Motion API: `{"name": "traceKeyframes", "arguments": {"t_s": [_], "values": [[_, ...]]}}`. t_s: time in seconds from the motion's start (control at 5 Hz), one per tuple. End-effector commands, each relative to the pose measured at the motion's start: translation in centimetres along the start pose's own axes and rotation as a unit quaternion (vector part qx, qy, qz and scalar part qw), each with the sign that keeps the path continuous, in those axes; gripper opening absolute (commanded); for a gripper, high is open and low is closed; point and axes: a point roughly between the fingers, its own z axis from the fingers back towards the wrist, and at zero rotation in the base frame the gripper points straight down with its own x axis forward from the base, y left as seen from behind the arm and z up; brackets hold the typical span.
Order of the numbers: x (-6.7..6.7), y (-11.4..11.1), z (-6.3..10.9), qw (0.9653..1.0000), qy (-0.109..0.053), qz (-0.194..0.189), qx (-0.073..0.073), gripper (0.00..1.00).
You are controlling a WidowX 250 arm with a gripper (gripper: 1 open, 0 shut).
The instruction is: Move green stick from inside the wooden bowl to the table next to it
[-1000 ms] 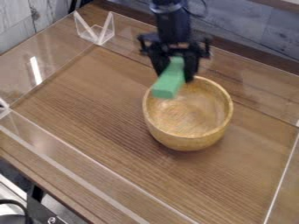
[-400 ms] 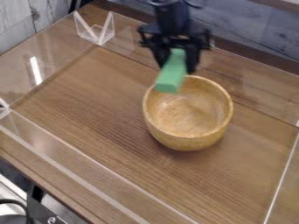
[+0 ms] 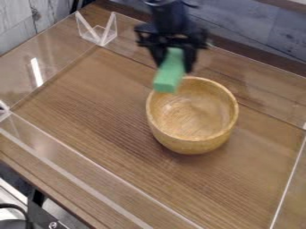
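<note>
The green stick (image 3: 171, 72) hangs tilted in the air, its lower end just over the left rim of the wooden bowl (image 3: 192, 114). My gripper (image 3: 174, 55) is shut on the stick's upper end, with the black fingers either side of it. The bowl is a round, light tan one and shows nothing inside. It stands on the brown wood-grain table (image 3: 96, 98), right of centre. The gripper sits above and slightly left of the bowl's back rim.
Clear acrylic walls (image 3: 48, 54) edge the tabletop on the left, front and right. A small clear triangular stand (image 3: 96, 29) sits at the back left. Bare wood stretches left and in front of the bowl.
The gripper has lifted the green stick higher and carried it a little to the left, from over the bowl's inside toward its left rim.
</note>
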Motion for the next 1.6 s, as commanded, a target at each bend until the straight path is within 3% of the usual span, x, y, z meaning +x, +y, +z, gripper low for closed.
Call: {"name": "traceKeyframes", "arguments": {"t_s": [0.0,0.4,0.8,1.0,1.4], "values": [[0.3,-2.4,-0.2,0.9998,-0.019,-0.007,0.000,0.00],[1.1,5.5,1.7,0.9992,-0.036,0.005,0.016,0.00],[1.6,-0.2,-0.9,0.9993,-0.036,-0.003,0.009,0.00],[2.1,3.7,0.2,0.9987,-0.045,0.011,0.018,0.00],[2.1,-1.4,-2.2,0.9988,-0.047,-0.002,0.013,0.00]]}}
